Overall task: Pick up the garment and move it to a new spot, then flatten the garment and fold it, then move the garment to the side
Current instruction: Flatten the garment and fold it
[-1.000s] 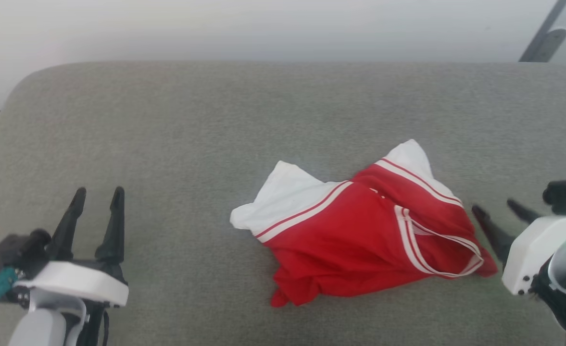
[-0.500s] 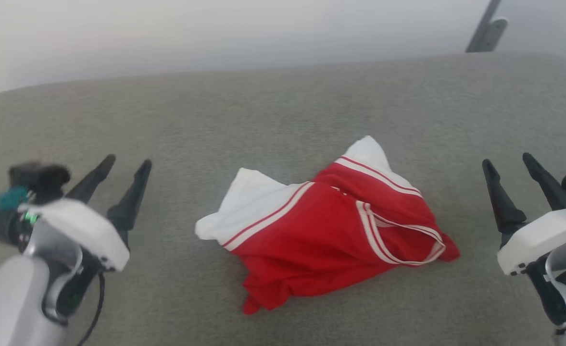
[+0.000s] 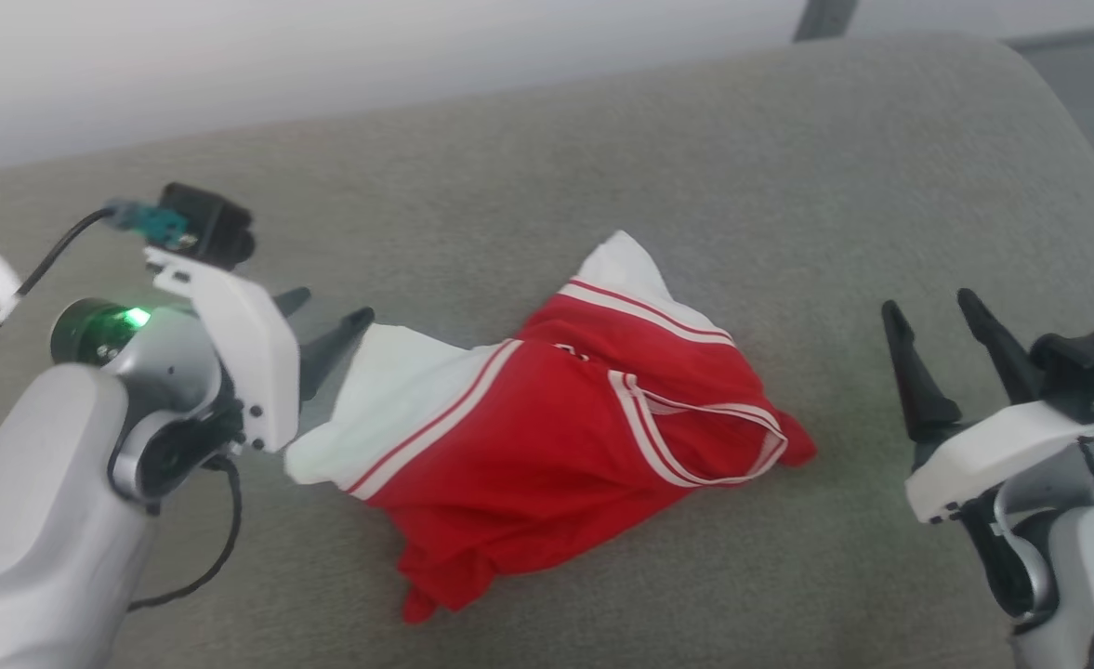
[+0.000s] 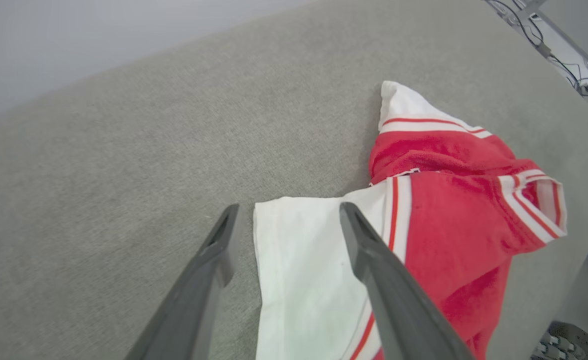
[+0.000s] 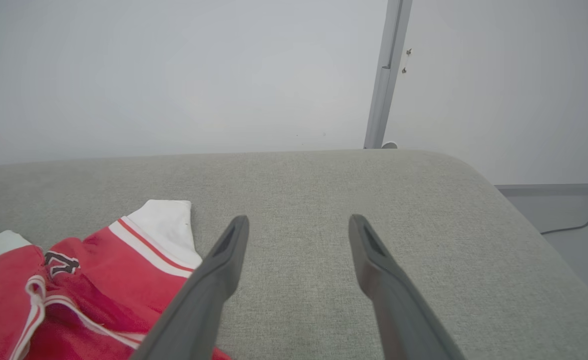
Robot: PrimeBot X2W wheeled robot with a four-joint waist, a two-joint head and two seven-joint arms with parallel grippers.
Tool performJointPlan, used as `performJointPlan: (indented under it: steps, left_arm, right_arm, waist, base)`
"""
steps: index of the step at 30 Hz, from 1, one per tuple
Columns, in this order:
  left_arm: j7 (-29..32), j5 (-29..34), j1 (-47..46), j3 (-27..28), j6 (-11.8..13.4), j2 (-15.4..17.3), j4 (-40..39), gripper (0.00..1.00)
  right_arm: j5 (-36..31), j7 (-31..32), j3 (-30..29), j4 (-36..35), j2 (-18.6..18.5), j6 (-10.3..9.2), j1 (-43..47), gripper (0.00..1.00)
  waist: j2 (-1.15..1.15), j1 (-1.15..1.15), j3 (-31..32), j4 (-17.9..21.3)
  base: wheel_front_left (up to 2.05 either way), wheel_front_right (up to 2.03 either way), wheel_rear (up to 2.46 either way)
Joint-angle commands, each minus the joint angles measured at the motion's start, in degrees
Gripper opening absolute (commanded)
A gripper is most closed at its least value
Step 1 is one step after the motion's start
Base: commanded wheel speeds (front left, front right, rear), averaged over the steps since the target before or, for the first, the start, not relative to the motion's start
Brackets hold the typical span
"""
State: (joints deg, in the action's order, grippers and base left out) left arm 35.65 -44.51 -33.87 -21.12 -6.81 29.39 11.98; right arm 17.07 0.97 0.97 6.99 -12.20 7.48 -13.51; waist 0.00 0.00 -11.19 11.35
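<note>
Grey worktop (image 3: 602,149) carries the crumpled garment (image 3: 547,409) at its middle, long axis left to right. Left gripper (image 3: 331,307), fingers wide and empty, sits at its white end, perhaps touching; right gripper (image 3: 928,302), also wide and empty, stands apart.

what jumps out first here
A crumpled red-and-white shirt lies in the middle of the grey pad. The left pincer is open right at its white sleeve. The right pincer stands open and apart, off the shirt's other side.
</note>
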Motion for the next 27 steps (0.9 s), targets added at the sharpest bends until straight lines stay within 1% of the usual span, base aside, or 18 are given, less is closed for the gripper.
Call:
performJointPlan:
  steps: [1, 5, 8, 11, 14, 18, 22, 23, 24, 25, 27]
  left_arm:
    - [1.2, -0.4, -1.2, -0.3, 0.4, -0.3, 0.7, 1.00]
    - [6.8, -0.2, -3.2, -2.7, 1.1, -0.7, 4.1, 1.00]
    - [9.7, 0.0, -4.0, -4.0, 2.0, -1.0, 7.1, 1.00]
    - [11.1, 1.9, -4.6, -5.5, 2.7, 0.1, 10.2, 1.00]
    - [12.0, 2.6, -5.1, -6.0, 3.5, 0.0, 13.8, 1.00]
    - [13.4, 4.6, -5.3, -7.5, 4.6, 0.7, 18.2, 1.00]
    - [16.0, 3.3, -4.4, -8.1, 5.9, -0.9, 22.1, 1.00]
    - [16.0, 3.3, -4.4, -8.1, 5.9, -0.9, 22.1, 1.00]
    - [17.1, 2.8, -4.1, -8.6, 5.4, -1.4, 22.6, 0.81]
    - [17.5, 2.5, -4.0, -8.8, 5.1, -1.8, 23.0, 0.00]
    - [17.4, 2.8, -4.2, -9.2, 4.6, -1.8, 23.7, 0.00]
  right_arm:
    - [0.2, -0.5, 0.2, 0.3, 0.5, 0.01, -0.6, 1.00]
    - [0.4, -1.8, 0.8, 1.7, 0.9, 0.01, -1.9, 1.00]
    - [0.6, -2.6, 1.5, 2.4, 1.3, 0.01, -2.7, 1.00]
    - [0.9, -3.4, 2.0, 3.3, 1.6, 0.01, -3.6, 1.00]
    - [1.1, -4.1, 2.5, 3.9, 1.9, 0.01, -4.2, 1.00]
    - [1.0, -4.7, 2.4, 4.6, 1.9, 0.02, -4.9, 1.00]
    - [1.1, -5.0, 2.2, 5.1, 1.6, 0.01, -5.3, 1.00]
    - [1.1, -5.0, 2.2, 5.1, 1.6, 0.01, -5.3, 1.00]
    - [1.1, -5.0, 2.1, 5.2, 1.6, 0.01, -5.4, 1.00]
    - [1.0, -5.1, 2.0, 5.3, 1.5, 0.01, -5.5, 1.00]
    - [0.9, -5.1, 1.7, 5.3, 1.5, 0.01, -5.6, 1.00]
  waist:
    - [0.00, 0.00, -1.4, 1.5]
    - [0.00, 0.00, -2.9, 3.3]
    - [0.00, 0.00, -4.1, 4.5]
    - [0.00, 0.00, -5.2, 5.6]
    - [0.00, 0.00, -6.0, 6.3]
    - [0.00, 0.00, -6.8, 6.7]
    - [0.00, 0.00, -7.1, 6.6]
    - [0.00, 0.00, -7.1, 6.6]
    - [0.00, 0.00, -7.1, 6.5]
    - [0.00, 0.00, -7.2, 6.4]
    - [0.00, 0.00, -7.3, 6.0]
  base:
    - [0.00, 0.00, 0.00]
    - [0.00, 0.00, 0.00]
    - [0.00, 0.00, 0.00]
    - [0.00, 0.00, 0.00]
    - [0.00, 0.00, 0.00]
    - [0.00, 0.00, 0.00]
    - [0.00, 0.00, 0.00]
    - [0.00, 0.00, 0.00]
    - [0.00, 0.00, 0.00]
    - [0.00, 0.00, 0.00]
    - [0.00, 0.00, 0.00]
